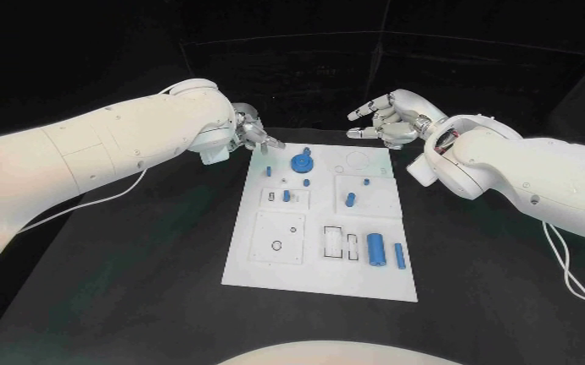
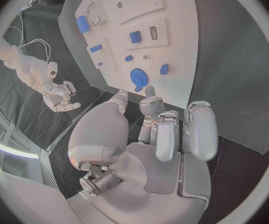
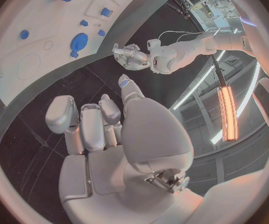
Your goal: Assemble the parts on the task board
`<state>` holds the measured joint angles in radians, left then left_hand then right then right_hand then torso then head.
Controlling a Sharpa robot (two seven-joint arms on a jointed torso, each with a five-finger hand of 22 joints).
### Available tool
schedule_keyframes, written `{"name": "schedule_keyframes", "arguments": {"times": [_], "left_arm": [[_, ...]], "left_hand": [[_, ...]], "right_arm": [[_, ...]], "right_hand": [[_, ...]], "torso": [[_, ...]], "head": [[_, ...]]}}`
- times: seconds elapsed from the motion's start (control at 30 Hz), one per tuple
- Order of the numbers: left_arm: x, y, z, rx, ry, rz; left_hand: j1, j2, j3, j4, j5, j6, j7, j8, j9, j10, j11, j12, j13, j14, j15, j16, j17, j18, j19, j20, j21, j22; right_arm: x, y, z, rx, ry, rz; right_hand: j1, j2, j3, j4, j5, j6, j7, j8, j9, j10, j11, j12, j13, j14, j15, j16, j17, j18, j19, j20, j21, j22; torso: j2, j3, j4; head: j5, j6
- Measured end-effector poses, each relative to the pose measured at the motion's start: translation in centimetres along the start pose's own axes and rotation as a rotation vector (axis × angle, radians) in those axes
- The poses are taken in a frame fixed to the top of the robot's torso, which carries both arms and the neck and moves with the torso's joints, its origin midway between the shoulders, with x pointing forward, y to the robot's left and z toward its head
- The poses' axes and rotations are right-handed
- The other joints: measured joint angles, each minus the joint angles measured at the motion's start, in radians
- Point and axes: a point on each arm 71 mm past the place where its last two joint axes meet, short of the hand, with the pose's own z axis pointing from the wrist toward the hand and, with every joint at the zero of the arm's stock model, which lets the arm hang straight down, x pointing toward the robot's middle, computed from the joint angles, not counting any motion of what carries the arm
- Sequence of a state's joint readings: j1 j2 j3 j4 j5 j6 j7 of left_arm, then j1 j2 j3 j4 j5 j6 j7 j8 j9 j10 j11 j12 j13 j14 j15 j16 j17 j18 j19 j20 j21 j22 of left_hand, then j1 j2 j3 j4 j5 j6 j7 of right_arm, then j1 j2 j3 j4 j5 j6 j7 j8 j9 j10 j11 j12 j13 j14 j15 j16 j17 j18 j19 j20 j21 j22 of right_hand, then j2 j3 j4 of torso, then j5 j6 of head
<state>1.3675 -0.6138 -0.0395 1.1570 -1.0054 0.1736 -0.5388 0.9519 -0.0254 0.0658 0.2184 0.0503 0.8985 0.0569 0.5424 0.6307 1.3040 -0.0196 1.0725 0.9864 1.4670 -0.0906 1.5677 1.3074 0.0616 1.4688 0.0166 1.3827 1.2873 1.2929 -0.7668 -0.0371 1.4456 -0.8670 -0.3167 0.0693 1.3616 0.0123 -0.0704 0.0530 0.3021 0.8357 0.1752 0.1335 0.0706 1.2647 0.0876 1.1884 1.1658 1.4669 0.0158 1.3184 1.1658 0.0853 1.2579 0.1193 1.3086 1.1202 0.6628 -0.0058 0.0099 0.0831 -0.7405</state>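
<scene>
A: Where are the hands, and what are the fingers doing?

B: The left hand (image 1: 251,135) hovers at the far left corner of the white task board (image 1: 281,268); its fingers (image 2: 201,129) are nearly closed and hold nothing. The right hand (image 1: 392,122) hangs past the far right corner, fingers (image 3: 63,115) apart, also empty.

A: And the parts?

B: A round blue gear (image 1: 303,162) lies just ahead of the left fingertips. A blue cylinder (image 1: 377,249) and a thin blue pin (image 1: 399,254) sit at the near end, well away from both hands, all on the white board (image 1: 134,272).

A: What might go wrong?

B: Probably a clumsy pinch on the flat gear, which could skid it away or nudge the board.

A: Anything unclear?

B: The smallest blue pieces are too tiny to identify, and whether they are seated is hard to tell.
</scene>
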Motion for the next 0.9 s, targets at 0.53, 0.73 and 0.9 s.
{"name": "schedule_keyframes", "arguments": {"times": [0.53,0.73,0.9], "left_arm": [[1.5,0.9,3.2,-0.088,0.040,0.102],[1.7,1.1,3.6,-0.097,0.046,0.111],[2.0,1.1,4.0,-0.101,0.053,0.118]], "left_hand": [[0.011,0.009,-0.031,0.017,0.000,0.000,0.000,-0.008,-0.012,0.000,0.000,0.000,0.009,-0.004,0.003,0.000,0.000,0.000,-0.003,0.003,0.000,0.008],[0.017,0.015,-0.040,0.020,0.000,0.000,0.000,-0.008,-0.016,0.000,0.000,0.007,0.011,-0.004,0.003,0.000,0.000,0.000,-0.003,0.003,0.000,0.011],[0.035,0.020,-0.053,0.017,0.000,0.000,0.000,-0.015,-0.021,0.000,0.000,0.007,0.011,-0.004,0.003,0.000,0.000,0.000,-0.003,0.003,0.000,0.014]], "right_arm": [[0.2,0.1,0.2,-0.003,0.005,0.001],[0.3,0.1,0.3,-0.005,0.007,0.001],[0.3,0.2,0.4,-0.006,0.008,0.001]], "right_hand": [[0.000,0.000,0.000,0.000,0.000,0.000,0.000,0.002,0.000,0.000,0.000,0.000,0.000,0.000,0.000,0.000,0.000,0.000,0.000,0.000,0.000,0.000],[0.000,0.000,0.000,0.000,0.000,0.000,0.000,0.002,0.000,0.000,0.000,0.000,0.000,0.000,0.000,0.000,0.000,0.000,0.000,0.000,-0.004,0.000],[0.000,0.000,0.000,0.000,0.000,0.000,0.000,0.002,0.000,0.000,0.000,0.000,0.000,0.000,0.000,0.000,0.000,0.000,0.000,0.000,-0.004,0.000]], "torso": [[0.002,-0.0023,-0.0022],[0.002,-0.0017,-0.0023],[0.002,-0.0007,-0.0023]], "head": [[0.001,-0.002],[0.003,-0.004],[0.002,-0.004]]}}
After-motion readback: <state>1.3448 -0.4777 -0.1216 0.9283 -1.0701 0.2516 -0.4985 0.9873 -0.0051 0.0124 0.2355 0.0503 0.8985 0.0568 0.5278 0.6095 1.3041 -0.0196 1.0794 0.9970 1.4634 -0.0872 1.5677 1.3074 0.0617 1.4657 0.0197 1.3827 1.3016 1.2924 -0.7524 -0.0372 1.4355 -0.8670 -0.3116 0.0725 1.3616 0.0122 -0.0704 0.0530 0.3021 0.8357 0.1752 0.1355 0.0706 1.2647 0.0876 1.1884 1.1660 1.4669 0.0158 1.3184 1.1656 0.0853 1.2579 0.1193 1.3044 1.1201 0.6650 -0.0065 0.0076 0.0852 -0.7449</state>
